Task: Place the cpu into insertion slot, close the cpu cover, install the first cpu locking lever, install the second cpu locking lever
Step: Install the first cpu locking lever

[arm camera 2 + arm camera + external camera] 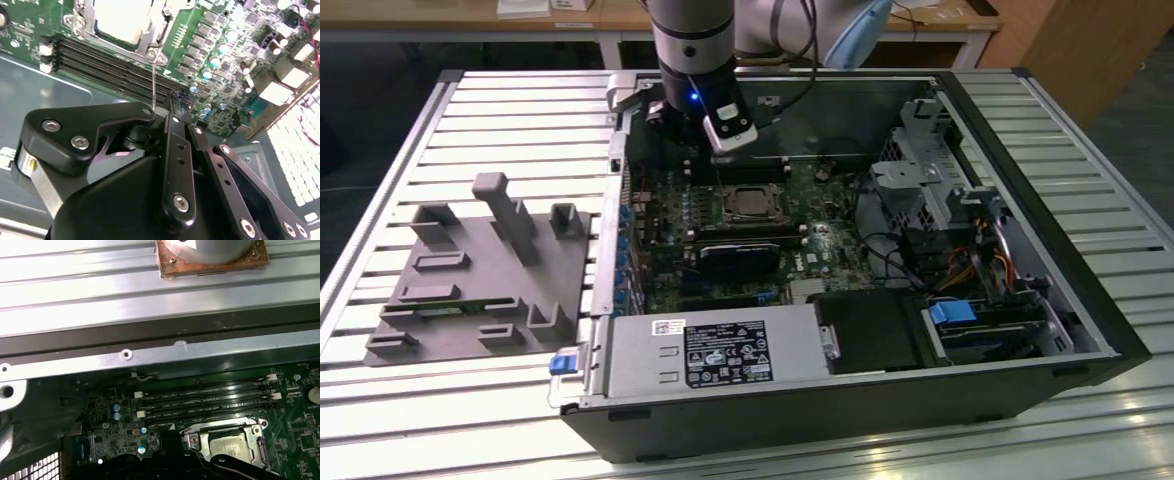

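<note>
The cpu [120, 20] lies in the insertion slot [726, 203], toward the middle of the motherboard [215, 30] and just beside the memory slots [100, 62]. The cpu cover [159, 30] is folded down around it. From the socket's corner a thin wire locking lever [154, 82] stands up off the board, and its free end runs into the gripper [162, 107], whose fingers [176, 130] appear closed on it.

The main risk, as I judge it, is that pinch. The lever is a slim, springy wire, so any sideways pull could let it slip out and snap back. If it is swung down off its line, it may miss its catch at the socket's edge and leave the cover unclamped. The fingers also hang close over the memory slots and the small capacitors [207, 74] nearby, so a low sweep could strike them. If the cover is not fully flat, pressing the lever down could load the chip unevenly.
</note>
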